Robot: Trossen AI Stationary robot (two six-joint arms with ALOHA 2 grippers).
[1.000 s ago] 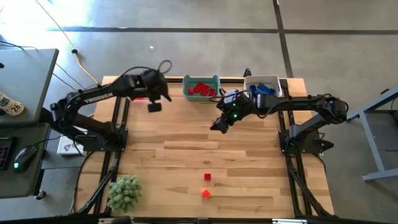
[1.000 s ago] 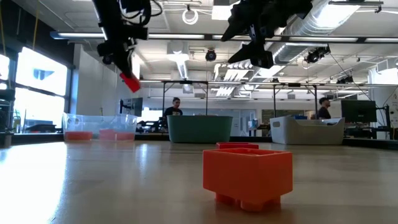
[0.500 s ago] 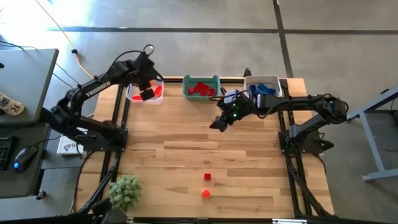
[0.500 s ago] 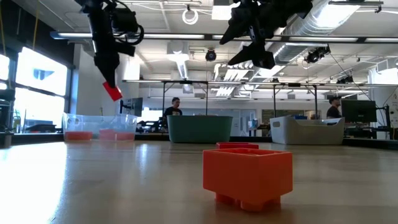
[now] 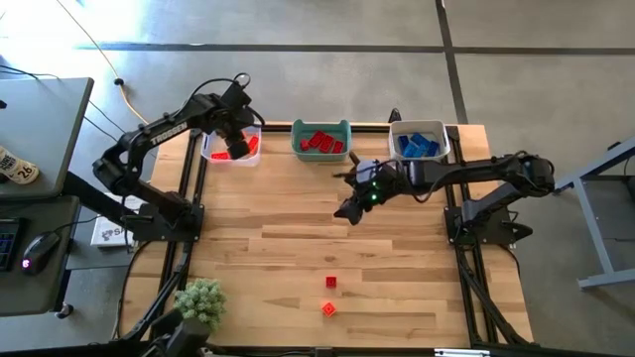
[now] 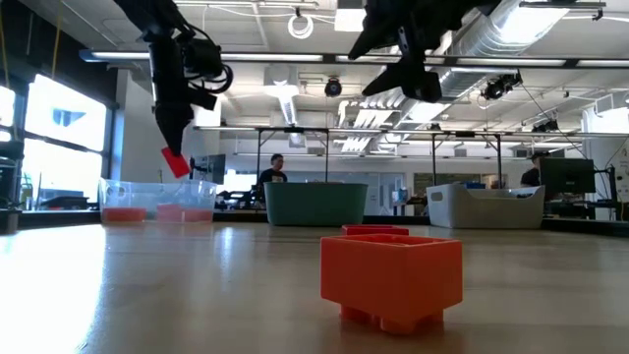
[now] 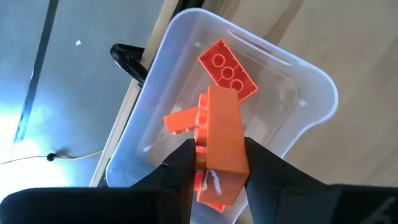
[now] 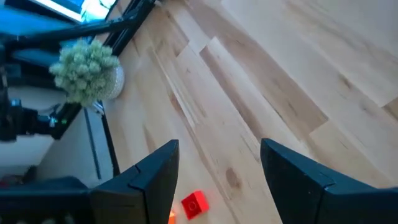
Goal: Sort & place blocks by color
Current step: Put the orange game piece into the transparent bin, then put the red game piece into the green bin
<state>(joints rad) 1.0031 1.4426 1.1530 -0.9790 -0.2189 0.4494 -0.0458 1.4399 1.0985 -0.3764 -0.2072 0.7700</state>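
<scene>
- Left gripper [image 7: 216,163] is held above the clear bin [image 5: 212,158] at the table's back left corner; its fingers are closed on an orange brick [image 7: 222,142], which is gripped by its long sides and tilted.
- In the low view the same brick [image 6: 175,162] is seen hanging clear of the bin [image 6: 128,192], above its rim, not touching it.
- Inside the clear bin a flat orange brick [image 7: 227,70] with its hollow underside up is seen, and a second orange piece [image 7: 181,121] partly hidden behind the held brick.
- Right gripper [image 8: 219,163] is held in the air over the back middle of the table [image 5: 397,258], its fingers half open with nothing between them.
- Teal bin [image 5: 299,130] stands at the back centre and holds red bricks [image 5: 319,141]; white bin [image 5: 395,129] stands to its right and holds blue bricks [image 5: 418,144]. The right arm passes just in front of the white bin.
- Two small blocks are left on the open table towards the front: a red cube [image 5: 330,283] and, just nearer the front edge, an orange one [image 5: 328,308]. They lie near each other, apart.
- In the low view the orange block [image 6: 391,272] fills the foreground and hides most of the red one [image 6: 374,230] behind it.
- Fuzzy green plant [image 5: 202,301] sits at the front left corner, well apart from the blocks.
- Off the table's left side a desk with a mouse [image 5: 39,249] is seen.
- People are seen standing far back in the room.
</scene>
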